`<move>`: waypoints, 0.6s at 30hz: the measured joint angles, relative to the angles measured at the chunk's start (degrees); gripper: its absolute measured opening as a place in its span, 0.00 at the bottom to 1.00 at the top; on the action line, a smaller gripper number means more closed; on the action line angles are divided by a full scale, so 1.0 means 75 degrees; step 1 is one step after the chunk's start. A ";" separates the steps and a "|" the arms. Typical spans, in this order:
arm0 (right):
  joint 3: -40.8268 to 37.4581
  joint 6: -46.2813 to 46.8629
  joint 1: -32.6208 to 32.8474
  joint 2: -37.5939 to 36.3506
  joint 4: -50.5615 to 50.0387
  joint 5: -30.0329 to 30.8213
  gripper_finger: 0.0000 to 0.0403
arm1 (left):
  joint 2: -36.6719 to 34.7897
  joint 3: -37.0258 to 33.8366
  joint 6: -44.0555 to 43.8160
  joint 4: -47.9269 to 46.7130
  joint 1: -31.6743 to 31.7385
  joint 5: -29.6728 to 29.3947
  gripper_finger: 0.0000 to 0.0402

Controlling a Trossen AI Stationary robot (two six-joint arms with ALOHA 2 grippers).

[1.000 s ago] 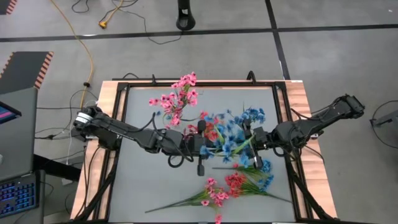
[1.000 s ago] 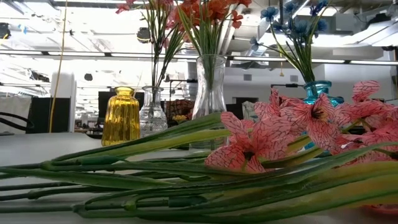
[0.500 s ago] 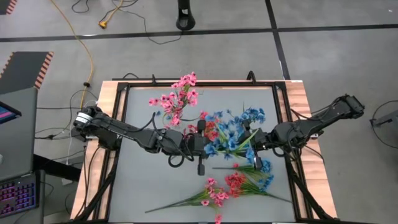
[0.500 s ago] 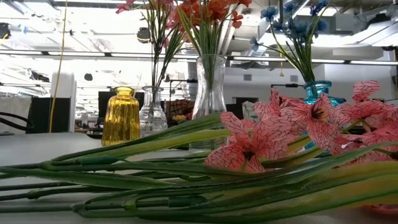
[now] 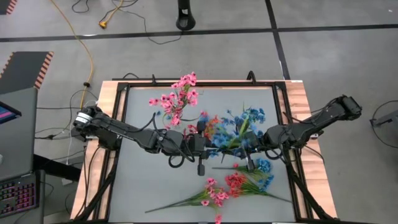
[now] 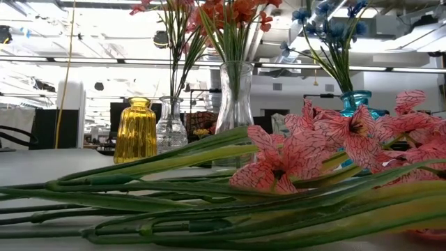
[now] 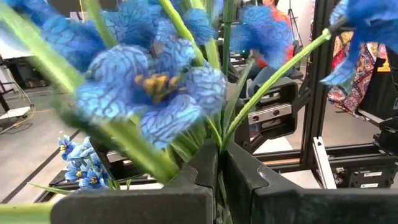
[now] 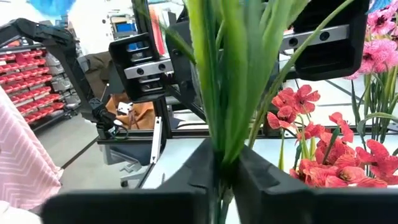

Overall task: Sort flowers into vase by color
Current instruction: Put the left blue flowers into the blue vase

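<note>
High view puts both arms at mid-tabletop (image 5: 137, 186), meeting over a blue spray (image 5: 239, 124). Our left claw (image 5: 208, 144) is clamped tight on thin green stems, as its wrist view shows, with blue blossoms (image 7: 149, 93) fanning just above its fingers (image 7: 186, 180). Our right claw (image 5: 249, 149) has likewise pinched a bundle of green stems (image 8: 227, 93) between its fingers (image 8: 199, 174). We judge this the hand-over of the blue spray, both claws gripping it at once. More loose flowers (image 5: 236, 183) in pink, red and blue lie near the front edge. In the low view the blue vase (image 6: 359, 103) already holds blue sprays. Next, we think, one claw must let go so the other can carry the stems upright to that vase.
</note>
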State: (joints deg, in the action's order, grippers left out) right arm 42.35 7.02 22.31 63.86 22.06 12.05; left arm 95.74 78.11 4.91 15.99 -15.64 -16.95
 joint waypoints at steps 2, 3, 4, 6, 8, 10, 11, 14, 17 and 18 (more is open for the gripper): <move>0.0000 -0.0001 0.0000 0.0000 0.0017 0.0000 0.10 | -0.0003 0.0000 0.0001 -0.0005 0.0000 -0.0035 0.02; 0.0000 0.0000 0.0000 0.0000 0.0021 0.0000 0.10 | -0.0006 0.0000 0.0000 -0.0003 0.0000 -0.0035 0.03; 0.0000 0.0001 0.0000 0.0000 0.0021 0.0000 0.10 | -0.0006 0.0000 0.0000 0.0000 0.0000 -0.0035 0.04; 0.0000 0.0004 0.0000 0.0000 0.0030 0.0000 0.10 | -0.0006 0.0000 0.0003 -0.0003 0.0000 -0.0035 0.07; 0.0000 0.0004 0.0003 -0.0035 0.0005 0.0003 0.10 | -0.0010 0.0000 0.0005 -0.0011 -0.0032 -0.0026 0.11; 0.0000 0.0004 0.0012 -0.0154 -0.0149 0.0012 0.10 | -0.0019 0.0000 0.0077 -0.0048 -0.0086 -0.0030 0.15; 0.0000 0.0001 0.0036 -0.0249 -0.0258 0.0104 0.10 | -0.0022 0.0000 0.0133 -0.0059 -0.0123 -0.0050 0.17; 0.0000 -0.0019 0.0202 -0.0624 -0.0730 0.0640 0.10 | -0.0099 -0.0002 0.0316 -0.0266 -0.0238 -0.0341 0.23; 0.0000 -0.0028 0.0485 -0.1054 -0.1297 0.1217 0.10 | -0.0305 -0.0006 0.0527 -0.0740 -0.0338 -0.0579 0.25; 0.0000 -0.0131 0.0601 -0.1179 -0.1440 0.1410 0.10 | -0.0384 -0.0006 0.0514 -0.0938 -0.0369 -0.0609 0.25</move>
State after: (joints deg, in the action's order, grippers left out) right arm 42.35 6.04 26.81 55.02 11.26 22.63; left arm 92.87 78.06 8.76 8.95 -18.40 -21.52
